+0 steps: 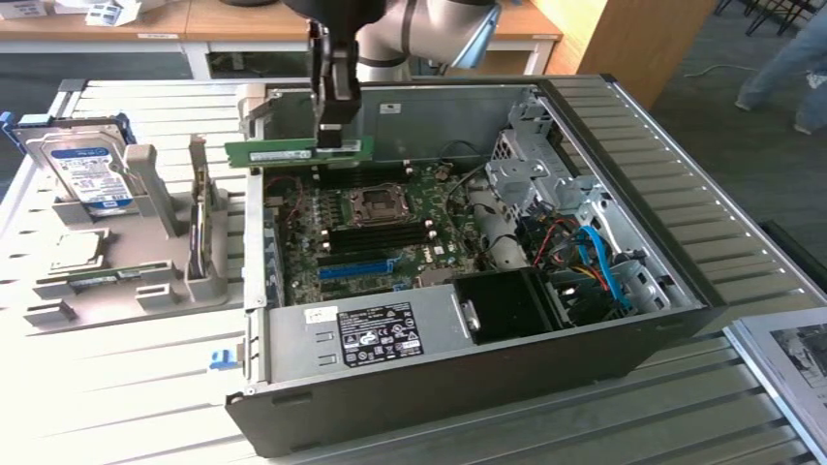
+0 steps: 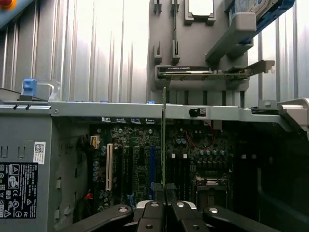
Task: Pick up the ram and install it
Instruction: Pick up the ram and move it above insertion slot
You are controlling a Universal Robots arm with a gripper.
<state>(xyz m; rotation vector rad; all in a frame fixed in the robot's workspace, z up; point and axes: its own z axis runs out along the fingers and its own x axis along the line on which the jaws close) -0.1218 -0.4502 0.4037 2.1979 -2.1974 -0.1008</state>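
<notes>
one thin green ram (image 1: 287,152) hangs in the air above the left rim of the open case (image 1: 646,320), not yet in any slot. the gripper (image 1: 339,143) is pressed together on it, pinching its flat faces near the end toward the exterior view's right, so most of the stick juts out to the exterior view's left. in the wrist view the ram (image 2: 164,135) shows edge-on, running straight out from between the fingertips of the gripper (image 2: 165,200).

by its look the stick is light and stiff, but thin and brittle: it would likely crack or flex if twisted, and its chips and contact edge look easy to damage. the safest hold seems to be on the faces close to the upper edge, away from the contacts. an off-centre pinch like this one may let it tilt under a push.

below lies the board (image 1: 368,228), with a blue slot (image 1: 352,268) near its front. well apart, on the exterior view's left, a grey rack (image 1: 116,281) holds a drive (image 1: 80,174) upright on the table (image 1: 130,387).
</notes>
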